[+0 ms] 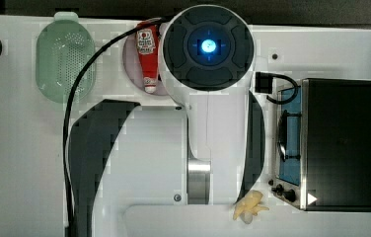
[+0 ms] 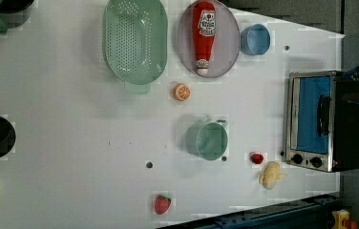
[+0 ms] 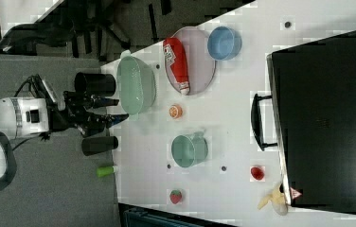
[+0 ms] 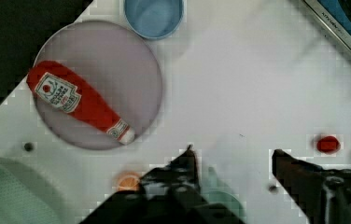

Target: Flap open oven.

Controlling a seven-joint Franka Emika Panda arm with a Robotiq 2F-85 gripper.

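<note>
The claw (image 4: 232,151) is held wide apart and empty above the worktop (image 4: 239,79), well apart from the closed oven (image 4: 346,28).

White table (image 2: 72,157) under even, bright light, grey floor (image 3: 48,198) beside it in the right view, dark clutter of black frames (image 3: 119,19) beyond the table's far edge, blue rail (image 2: 273,217) along the left view's bottom

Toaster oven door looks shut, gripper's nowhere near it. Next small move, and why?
Probably carry the open gripper toward the dark bar handle of the silver-framed toaster oven. Its blue-tinted door sits closed, and the fingers hang over bare white table, holding nothing.
</note>
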